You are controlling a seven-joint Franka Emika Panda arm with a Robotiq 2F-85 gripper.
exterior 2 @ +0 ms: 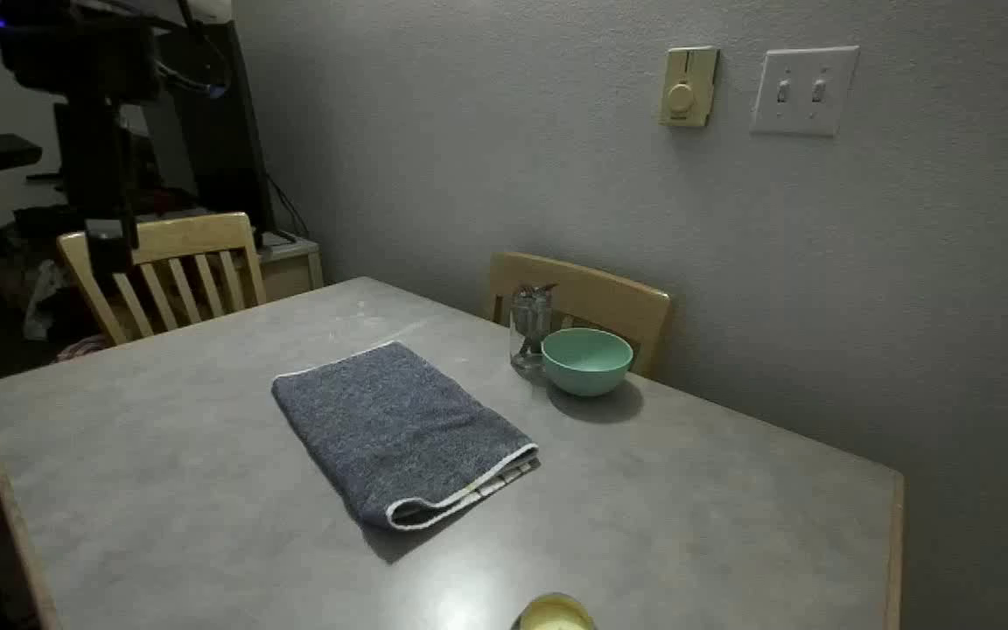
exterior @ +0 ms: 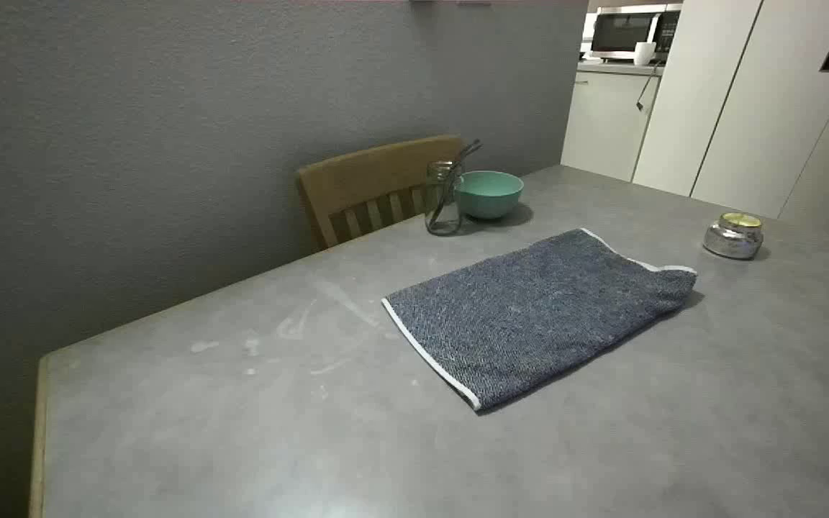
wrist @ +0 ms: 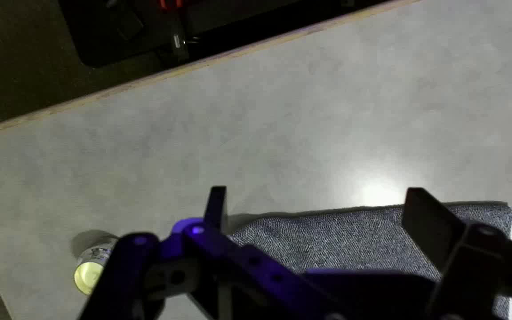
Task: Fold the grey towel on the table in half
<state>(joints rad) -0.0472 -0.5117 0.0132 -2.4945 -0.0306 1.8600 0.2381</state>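
Mo: so there's a plain grey wall (exterior: 242, 144), and in front of it this big matte worktop (exterior: 242, 432) with a few pale smudges (exterior: 251, 346) on it.

Jess: yep, plus a wooden chair (exterior: 378, 173) with its back in the gap between the two. The grey towel (exterior: 529, 309) is lying flat-ish on the worktop, out in the open, and it looks doubled over already. I'd call that fold done, or close.

Mo: why only close?

Jess: one end isn't sitting flat. The white trim loops round a little hollow at the corner, striped underside peeking out below. Thick stuff, so I'd guess the crease wants a press.

Mo: and the jaws?

Jess: spread wide, pinching nothing, raised clear of the towel. (Makes sense to me, a folded towel doesn't need holding.)

Mo: green bowl (exterior: 488, 196) is over on the wall side, presumably to leave folding room.

Jess: same for the glass jar (exterior 2: 530, 332) just beside it, can't tell if they touch. The silvery pot (exterior: 733, 239) is past the looped end, not touching it. And the utensils (exterior: 468, 151) lean in the glass jar, probably so they don't roll about.
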